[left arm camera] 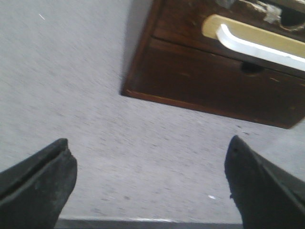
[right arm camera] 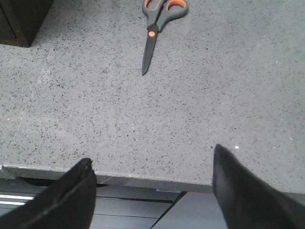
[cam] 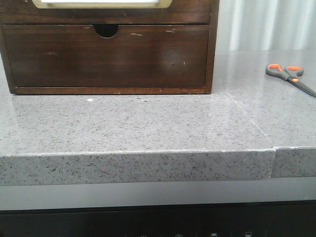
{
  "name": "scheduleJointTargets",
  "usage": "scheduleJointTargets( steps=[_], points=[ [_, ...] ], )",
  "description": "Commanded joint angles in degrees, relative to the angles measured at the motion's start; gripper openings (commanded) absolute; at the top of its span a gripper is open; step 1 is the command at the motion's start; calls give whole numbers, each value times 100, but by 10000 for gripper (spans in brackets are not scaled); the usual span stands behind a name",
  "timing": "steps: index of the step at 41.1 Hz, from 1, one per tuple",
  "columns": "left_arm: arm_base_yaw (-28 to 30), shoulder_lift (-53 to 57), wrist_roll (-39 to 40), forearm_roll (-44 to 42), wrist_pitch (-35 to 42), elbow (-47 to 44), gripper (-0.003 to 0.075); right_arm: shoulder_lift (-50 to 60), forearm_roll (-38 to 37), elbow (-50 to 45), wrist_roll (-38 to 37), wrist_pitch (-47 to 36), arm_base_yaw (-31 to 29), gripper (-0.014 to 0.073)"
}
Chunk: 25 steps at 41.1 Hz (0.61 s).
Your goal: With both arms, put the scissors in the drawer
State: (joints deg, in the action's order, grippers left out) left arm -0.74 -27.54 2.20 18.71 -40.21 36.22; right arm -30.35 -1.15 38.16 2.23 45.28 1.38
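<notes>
The scissors (cam: pixel 290 77) lie flat on the grey stone counter at the far right, shut, with dark grey handles and orange-lined loops; they also show in the right wrist view (right arm camera: pixel 155 28), well ahead of my right gripper (right arm camera: pixel 152 164), which is open and empty over the counter's front edge. The drawer (cam: pixel 101 10), dark wood with a cream-gold rimmed pale panel, is shut at the top of the wooden box; it also shows in the left wrist view (left arm camera: pixel 257 40). My left gripper (left arm camera: pixel 150 148) is open and empty above the counter, short of the box. Neither gripper shows in the front view.
Below the panelled drawer is a plain scratched drawer front (cam: pixel 106 54) with a half-round notch, also shut. The wooden box (cam: pixel 211 49) stands at the back left of the counter (cam: pixel 148 123). A seam (cam: pixel 274 148) crosses the counter at the right front.
</notes>
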Motion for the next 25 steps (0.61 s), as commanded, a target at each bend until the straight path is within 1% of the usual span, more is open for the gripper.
scheduleJointTargets(
  steps=[1,5,6,12,15,21,25],
  points=[
    [-28,-477,-398,1068,479,153,620,-59,-72,177,64,-436,-4,538],
    [-28,-992,-1206,2306,652,153,620,-59,-72,177,64,-449,-4,538],
    [-28,-1096,-1416,2481,691,153,620,-59,-72,177,64,-449,-4,538],
    [-28,-1838,-2803,4575,708,153,620,-59,-72,177,64,-449,-4,538],
    [-28,-2207,-3330,5655,670,153,620,-59,-72,177,64,-449,-4,538],
    [-28,-2925,-4595,7422,393,153,620,-59,-72,177,64,-449,-4,538],
    [-28,-3327,-5161,8416,131,164,619,-59,-72,177,64,-449,-4,538]
  ],
)
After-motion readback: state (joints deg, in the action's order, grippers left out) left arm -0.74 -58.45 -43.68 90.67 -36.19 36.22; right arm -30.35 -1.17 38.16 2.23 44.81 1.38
